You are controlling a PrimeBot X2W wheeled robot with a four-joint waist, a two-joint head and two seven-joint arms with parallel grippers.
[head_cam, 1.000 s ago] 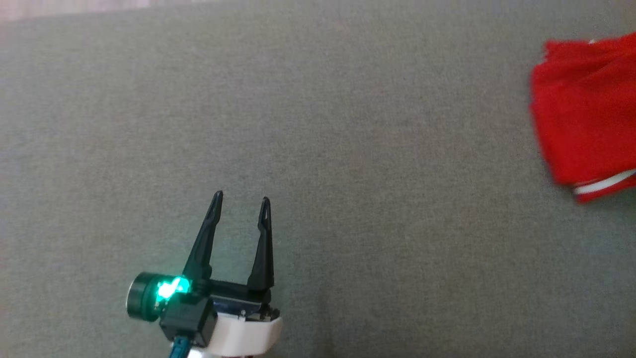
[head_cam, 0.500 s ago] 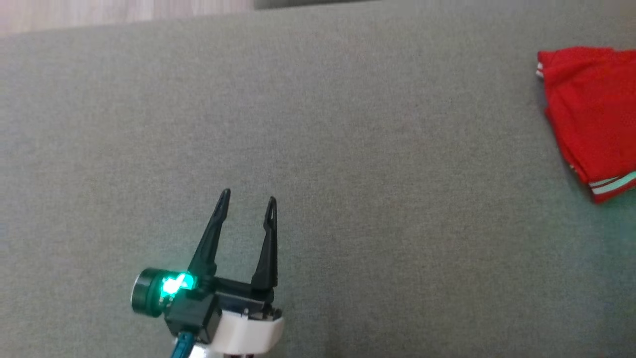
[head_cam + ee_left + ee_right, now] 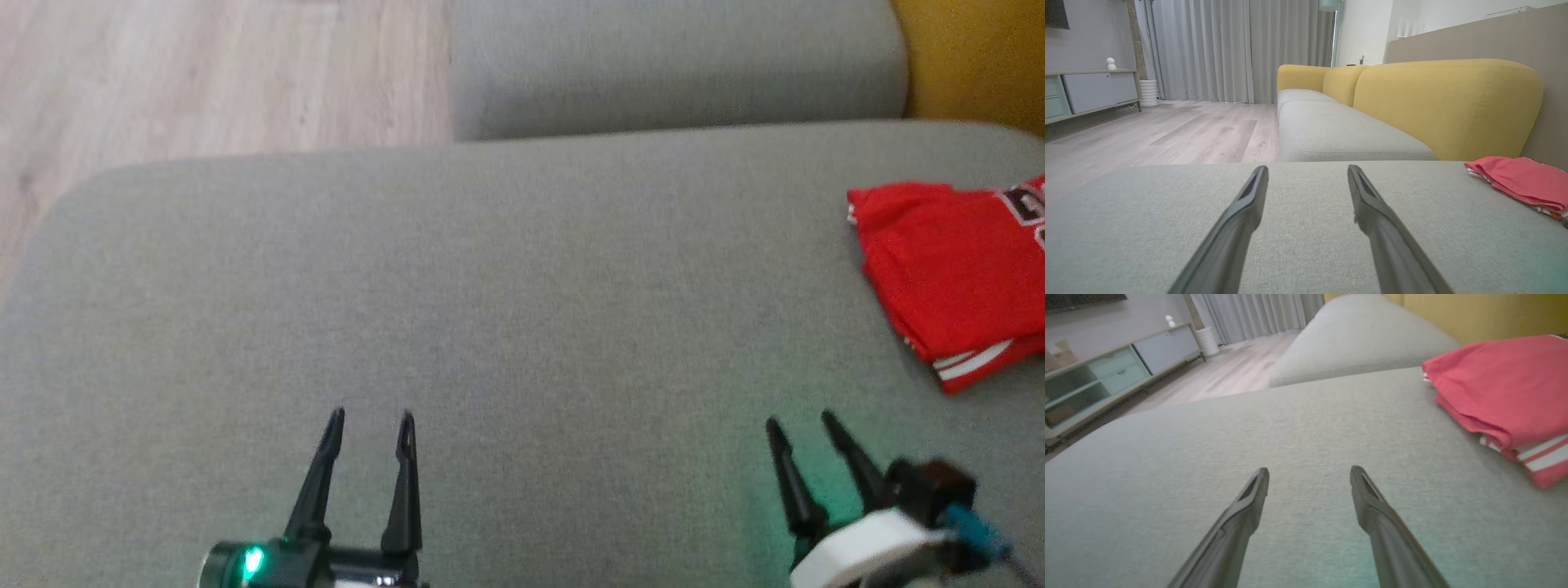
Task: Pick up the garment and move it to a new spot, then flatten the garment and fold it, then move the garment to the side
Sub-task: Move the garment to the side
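Head view had the folded red jersey [image 3: 951, 269] lying at the far right of the grey sofa cushion [image 3: 490, 286], clear of both pincers. Left pincer [image 3: 371, 418] and right pincer [image 3: 798, 423] were both spread wide, holding nothing. It looked light, floppy and layered to me. I'd pinch through the whole stack at the white-striped hem [image 3: 976, 361], otherwise the layers would probably slide apart.

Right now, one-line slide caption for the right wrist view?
Right gripper, fingers spread and empty, over the grey sofa cushion; folded red garment lies apart at view's right.
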